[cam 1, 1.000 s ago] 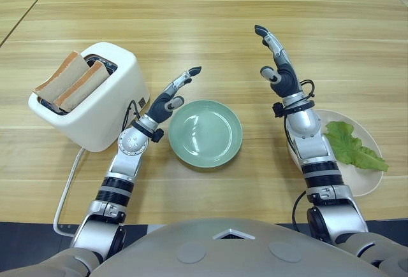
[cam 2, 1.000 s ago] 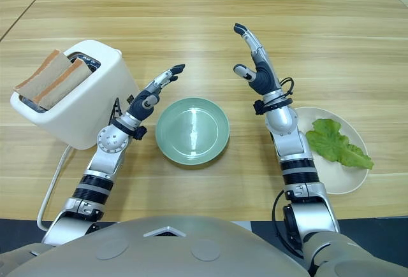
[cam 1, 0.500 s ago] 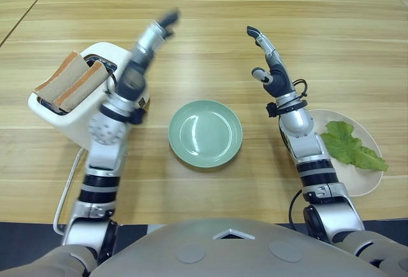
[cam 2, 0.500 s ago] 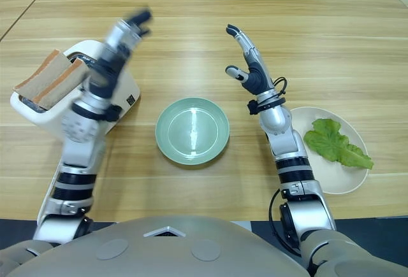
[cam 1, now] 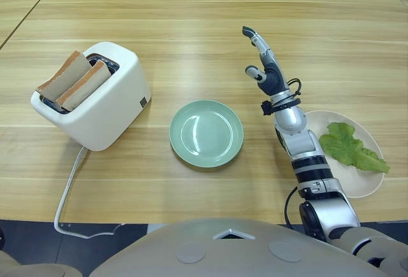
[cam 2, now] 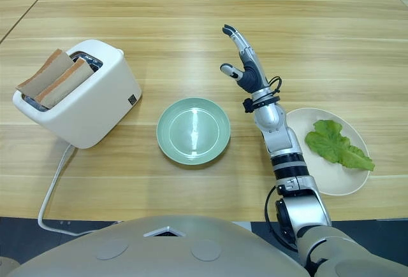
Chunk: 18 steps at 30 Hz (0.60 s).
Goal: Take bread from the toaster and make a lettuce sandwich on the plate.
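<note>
A white toaster (cam 1: 105, 108) stands at the left of the table with two slices of bread (cam 1: 71, 79) sticking up from its slots. An empty green plate (cam 1: 206, 133) lies in the middle. At the right, a lettuce leaf (cam 1: 350, 148) rests on a cream plate (cam 1: 357, 180). My right hand (cam 1: 264, 63) is raised open above the table, between the two plates and a little behind them, holding nothing.
The toaster's white cord (cam 1: 67, 194) runs down along the table's front left edge. Bare wooden tabletop (cam 1: 210, 22) stretches behind the plates and the toaster.
My left arm swung up past the toaster and has left the view. My right hand drifted slightly to the left, still open.
</note>
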{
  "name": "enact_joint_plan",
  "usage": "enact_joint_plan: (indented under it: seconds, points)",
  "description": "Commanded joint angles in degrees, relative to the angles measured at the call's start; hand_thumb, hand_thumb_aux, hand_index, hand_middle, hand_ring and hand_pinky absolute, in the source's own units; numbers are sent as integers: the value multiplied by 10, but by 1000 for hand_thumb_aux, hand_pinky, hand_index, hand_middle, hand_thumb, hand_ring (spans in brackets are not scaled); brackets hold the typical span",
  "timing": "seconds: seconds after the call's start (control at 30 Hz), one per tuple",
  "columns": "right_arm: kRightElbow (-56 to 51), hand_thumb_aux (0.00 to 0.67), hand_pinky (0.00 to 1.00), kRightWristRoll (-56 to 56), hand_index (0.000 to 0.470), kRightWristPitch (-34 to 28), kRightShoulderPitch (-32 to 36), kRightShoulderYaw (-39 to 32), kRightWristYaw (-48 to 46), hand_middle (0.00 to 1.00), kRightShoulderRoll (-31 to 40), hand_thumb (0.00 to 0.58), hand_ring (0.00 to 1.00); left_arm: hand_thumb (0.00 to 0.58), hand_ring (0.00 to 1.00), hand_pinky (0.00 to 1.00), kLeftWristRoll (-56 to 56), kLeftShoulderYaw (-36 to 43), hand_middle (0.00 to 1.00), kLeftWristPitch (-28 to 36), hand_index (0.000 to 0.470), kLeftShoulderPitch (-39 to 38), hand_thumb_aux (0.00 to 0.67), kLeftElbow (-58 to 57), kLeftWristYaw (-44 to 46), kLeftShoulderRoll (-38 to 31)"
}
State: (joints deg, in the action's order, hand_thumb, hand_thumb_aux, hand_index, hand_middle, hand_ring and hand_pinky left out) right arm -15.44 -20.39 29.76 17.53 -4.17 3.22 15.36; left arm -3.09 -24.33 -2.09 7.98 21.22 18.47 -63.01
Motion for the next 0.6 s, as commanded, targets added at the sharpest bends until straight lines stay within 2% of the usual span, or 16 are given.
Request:
enact_joint_plan:
  seconds: [0.03,0.2,0.57,0.6]
  points:
    - [25,0,0,-3,0,-10,-20,10,3,0,13,0,0,0,0,0,195,112,0,-68,0,-72,0,-170,13,-48]
    - [42,0,0,-2,0,-17,-30,12,3,0,17,0,0,0,0,0,214,111,0,-102,0,-49,0,-213,12,-41]
    - [60,0,0,-3,0,-21,-43,14,4,0,20,0,0,0,0,0,275,161,0,-113,0,-24,0,-279,30,-35]
    - [62,0,0,-3,0,-22,-44,15,3,0,20,0,0,40,0,0,277,165,0,-115,17,-23,24,-281,31,-34]
